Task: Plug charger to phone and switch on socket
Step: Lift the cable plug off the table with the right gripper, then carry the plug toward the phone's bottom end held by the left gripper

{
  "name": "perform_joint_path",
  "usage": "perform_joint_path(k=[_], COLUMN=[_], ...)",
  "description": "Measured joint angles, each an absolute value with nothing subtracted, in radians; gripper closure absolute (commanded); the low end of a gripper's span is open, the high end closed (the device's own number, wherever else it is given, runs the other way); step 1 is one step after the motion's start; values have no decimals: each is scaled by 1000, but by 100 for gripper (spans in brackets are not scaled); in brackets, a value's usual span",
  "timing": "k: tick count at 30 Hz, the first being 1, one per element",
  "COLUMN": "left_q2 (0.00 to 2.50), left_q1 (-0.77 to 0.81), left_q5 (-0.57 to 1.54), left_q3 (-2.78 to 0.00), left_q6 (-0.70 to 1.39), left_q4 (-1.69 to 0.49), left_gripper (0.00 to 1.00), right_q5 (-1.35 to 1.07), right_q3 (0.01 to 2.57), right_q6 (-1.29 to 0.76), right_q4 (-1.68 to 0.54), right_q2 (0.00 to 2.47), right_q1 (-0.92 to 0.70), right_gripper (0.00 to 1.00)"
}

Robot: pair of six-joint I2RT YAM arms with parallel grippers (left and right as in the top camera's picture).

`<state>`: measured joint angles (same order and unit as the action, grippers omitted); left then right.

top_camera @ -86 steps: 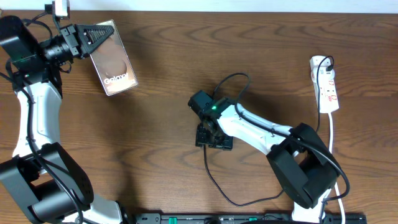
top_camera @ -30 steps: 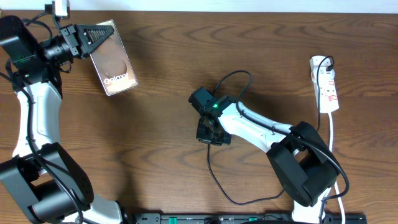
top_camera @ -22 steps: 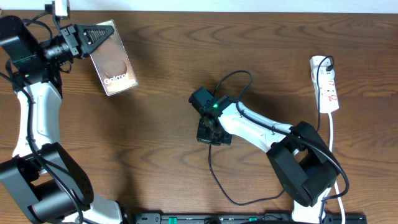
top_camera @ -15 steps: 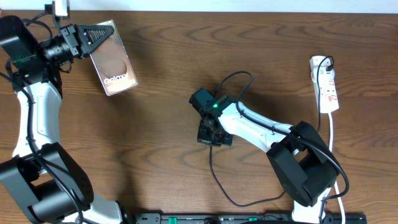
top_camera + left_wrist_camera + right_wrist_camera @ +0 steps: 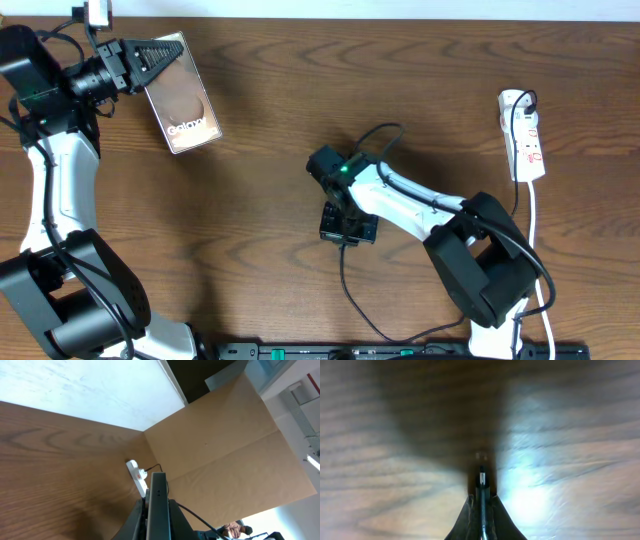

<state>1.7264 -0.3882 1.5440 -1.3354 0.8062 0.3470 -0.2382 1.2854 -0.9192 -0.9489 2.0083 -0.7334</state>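
The phone [image 5: 184, 102], a glossy brown slab with white lettering, is held tilted above the table's far left corner, with my left gripper [image 5: 165, 52] shut on its upper edge. In the left wrist view the phone [image 5: 159, 495] stands edge-on between the closed fingers. At the table's middle my right gripper [image 5: 348, 226] points down, shut on the charger's plug tip [image 5: 481, 479], which pokes out beyond the fingers just above the wood. The arm's own black cable [image 5: 372, 133] loops behind that wrist. The white socket [image 5: 526, 135] lies far right, a black plug in its far end.
The charger cable [image 5: 352, 292] trails from the right gripper toward the front edge. The socket's white cord [image 5: 533, 215] runs toward the front right. In the left wrist view the socket [image 5: 137, 473] lies by a brown cardboard wall [image 5: 220, 445].
My right gripper closed on the plug tip and shifted a little toward the front edge, dragging the charger cable. The left arm and phone have not moved.
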Motion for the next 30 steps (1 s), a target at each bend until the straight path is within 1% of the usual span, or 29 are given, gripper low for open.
perform_joint_path(k=[6, 14, 18, 21, 24, 28, 30], left_q2=[1726, 1726, 1726, 1726, 1726, 1726, 1726], left_q1=[-388, -388, -388, -388, -388, -388, -388], left_q5=[1544, 1544, 1544, 1544, 1544, 1544, 1544], left_q3=[-1335, -1335, -1335, -1335, -1335, -1335, -1335], left_q6=[806, 806, 806, 806, 806, 806, 806], left_q4=[347, 347, 347, 347, 347, 347, 347], left_gripper=[92, 93, 93, 93, 93, 93, 93], right_q5=[-346, -394, -413, -405, -418, -544, -603], right_q3=[1302, 1303, 1318, 1364, 1430, 1555, 1602], right_q6=[-895, -885, -847, -764, -612, -378, -297], right_q4=[-954, -952, -937, -879, -822, -774, -761], right_q2=[2036, 2045, 2054, 2070, 2087, 2088, 2088], right_q1=[-733, -727, -717, -711, -702, -700, -703], right_gripper=[99, 99, 99, 99, 99, 99, 99])
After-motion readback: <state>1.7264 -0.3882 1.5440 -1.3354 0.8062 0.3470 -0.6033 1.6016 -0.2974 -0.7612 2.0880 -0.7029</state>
